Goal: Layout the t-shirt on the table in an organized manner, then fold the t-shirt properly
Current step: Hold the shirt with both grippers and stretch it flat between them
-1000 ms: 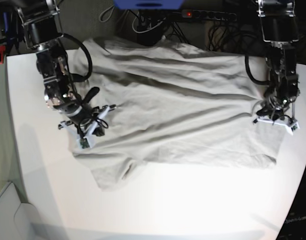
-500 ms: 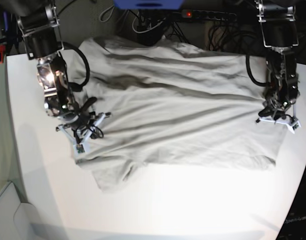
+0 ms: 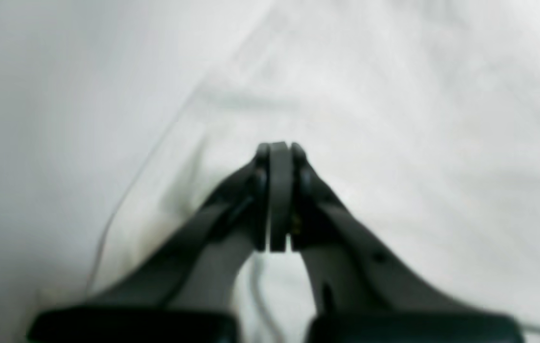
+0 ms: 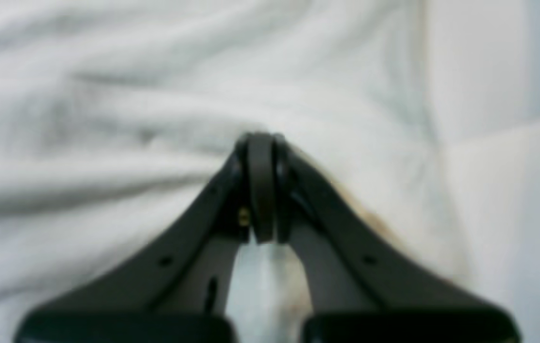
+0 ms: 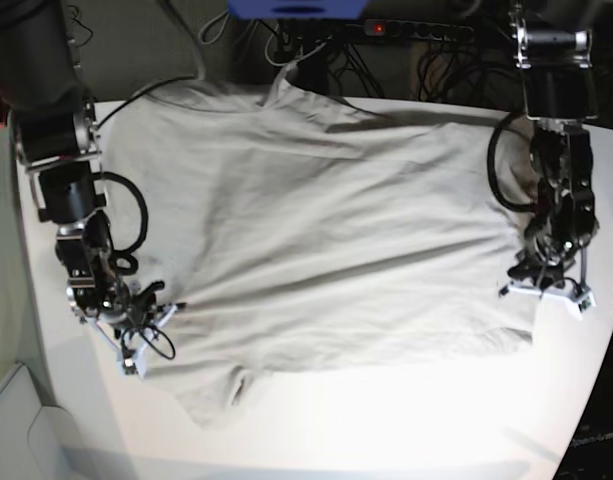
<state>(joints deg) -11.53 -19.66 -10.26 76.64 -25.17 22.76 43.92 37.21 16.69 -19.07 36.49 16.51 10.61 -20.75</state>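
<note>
While cables [image 5: 316,45] crowd behind, the t-shirt [image 5: 326,230] seemingly lies unobstructed.

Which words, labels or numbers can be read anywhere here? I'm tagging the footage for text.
None can be read.
The plain light grey-beige cloth t-shirt has no print.
The smooth white table is unmarked.
The blue object at the top edge shows no lettering.
</note>
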